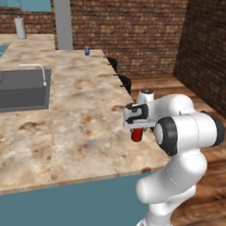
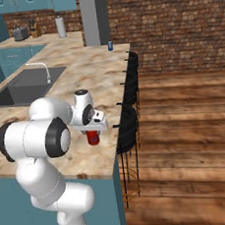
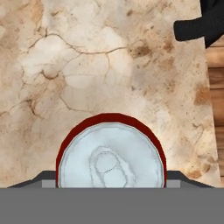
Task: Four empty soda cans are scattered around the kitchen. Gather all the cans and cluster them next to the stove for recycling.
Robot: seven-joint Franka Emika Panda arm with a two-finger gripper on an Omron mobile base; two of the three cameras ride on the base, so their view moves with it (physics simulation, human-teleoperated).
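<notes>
A red soda can (image 1: 137, 134) stands upright on the marble island counter (image 1: 78, 113), close to its right edge. My gripper (image 1: 137, 129) comes down over it from above. In the hand view the can's silver top (image 3: 111, 155) sits between my fingertips (image 3: 41, 176), which press against its two sides. The right base view shows the same red can (image 2: 92, 137) under the hand (image 2: 92, 129). A blue soda can (image 1: 87, 50) stands at the far end of the counter, also seen as the blue can (image 2: 110, 45). The stove is out of view.
A dark sink (image 1: 18, 91) with a faucet is set into the counter on the left. Black bar stools (image 2: 128, 127) line the counter's right edge. A grey column (image 1: 62, 21) rises at the far end. A paper-towel roll (image 2: 61, 27) and toaster (image 2: 20, 33) stand on the back counter.
</notes>
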